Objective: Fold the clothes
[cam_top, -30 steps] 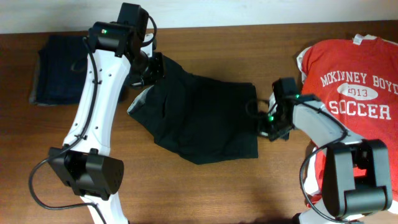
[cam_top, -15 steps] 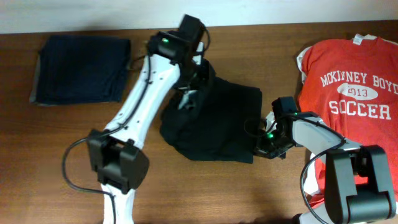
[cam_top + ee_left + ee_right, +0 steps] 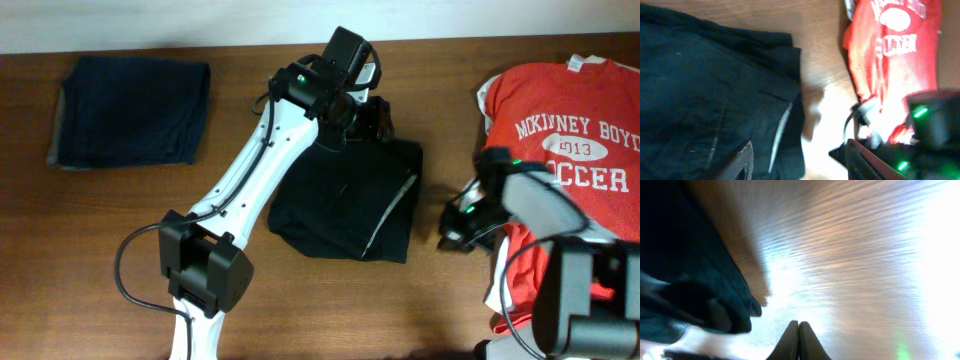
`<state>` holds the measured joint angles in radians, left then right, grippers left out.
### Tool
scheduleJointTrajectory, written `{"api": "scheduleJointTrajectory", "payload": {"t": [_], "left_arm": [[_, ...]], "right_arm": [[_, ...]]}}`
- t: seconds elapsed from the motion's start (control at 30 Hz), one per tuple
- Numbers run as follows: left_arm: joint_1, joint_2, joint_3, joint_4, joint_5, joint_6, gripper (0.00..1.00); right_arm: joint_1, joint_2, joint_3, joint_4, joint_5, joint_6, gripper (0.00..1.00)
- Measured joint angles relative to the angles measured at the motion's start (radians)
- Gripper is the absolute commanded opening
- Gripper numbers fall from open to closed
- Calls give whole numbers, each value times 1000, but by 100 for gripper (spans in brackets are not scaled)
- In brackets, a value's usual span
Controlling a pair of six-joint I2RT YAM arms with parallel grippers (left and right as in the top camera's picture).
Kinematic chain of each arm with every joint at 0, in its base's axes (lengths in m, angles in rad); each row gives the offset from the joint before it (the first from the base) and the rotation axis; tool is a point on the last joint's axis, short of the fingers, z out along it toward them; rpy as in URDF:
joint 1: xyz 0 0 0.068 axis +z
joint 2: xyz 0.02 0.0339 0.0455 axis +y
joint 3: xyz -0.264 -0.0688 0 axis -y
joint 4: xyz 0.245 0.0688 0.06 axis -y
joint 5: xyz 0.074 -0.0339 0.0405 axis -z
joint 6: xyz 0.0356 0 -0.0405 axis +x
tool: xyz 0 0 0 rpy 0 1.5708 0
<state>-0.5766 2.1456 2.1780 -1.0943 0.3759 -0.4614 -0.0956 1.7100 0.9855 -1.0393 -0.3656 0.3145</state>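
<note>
Spread apart, the jaws of the left gripper [image 3: 799, 152] hold nothing; its two dark fingers [image 3: 742, 161] frame the bottom of the left wrist view, with black cloth and a strip of wood between them. From overhead this gripper hangs over the far right corner of the black shirt [image 3: 340, 200], well above the cloth.

Pressed together, the jaws of the right gripper [image 3: 798, 339] pinch nothing. They point at bare wooden table [image 3: 100, 250] in the gap between the black shirt and the red T-shirt [image 3: 565, 150], clear of both. A dark fold of the black shirt fills the left side of the right wrist view.

The black shirt lies near the table's middle, folded into a rough rectangle, with a pale grey edge running down its right side. The red T-shirt, printed "McKinney Boyd Soccer" in white, lies spread out at the right edge, partly under the right arm. A dark navy garment [image 3: 130, 110] lies folded in the far left corner, well apart from the others.
</note>
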Motion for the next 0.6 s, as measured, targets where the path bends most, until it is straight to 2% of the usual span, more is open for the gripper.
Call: {"api": "scheduleJointTrajectory", "payload": {"t": [0.03, 0.07, 0.1, 0.13, 0.17, 0.23, 0.33, 0.43, 0.47, 0.5, 0.53, 0.6], "left_arm": [[0, 0, 1, 0, 21, 0, 43], [5, 1, 16, -4, 30, 5, 35], [18, 1, 42, -33, 5, 19, 35], [30, 1, 59, -116, -92, 45, 35], [37, 1, 63, -195, -184, 63, 35], [49, 1, 61, -344, -287, 80, 30], [50, 1, 13, -369, -381, 97, 27], [50, 2, -59, -385, -391, 103, 26], [50, 2, -62, -389, -365, 119, 26], [50, 2, -62, -395, -329, 137, 19], [50, 2, -63, -414, -304, 154, 9], [46, 2, -63, -451, -285, 179, 1]], "right_arm": [[-68, -24, 79, -68, 8, -26, 4], [-138, -85, 167, -134, 5, -66, 5], [-179, -153, 209, -162, -7, -89, 14], [-197, -192, 219, -162, -10, -101, 27], [-209, -215, 221, -147, 2, -110, 49], [-215, -214, 222, -134, 29, -118, 49], [-214, -213, 222, -132, -5, -144, 58], [-175, -187, 222, 17, -114, -211, 63], [-150, -159, 223, 85, -128, -217, 59], [-114, -116, 224, 151, -142, -222, 30], [-74, -63, 225, 242, -153, -225, 6], [10, 41, 222, 391, -161, -234, 4]]}}
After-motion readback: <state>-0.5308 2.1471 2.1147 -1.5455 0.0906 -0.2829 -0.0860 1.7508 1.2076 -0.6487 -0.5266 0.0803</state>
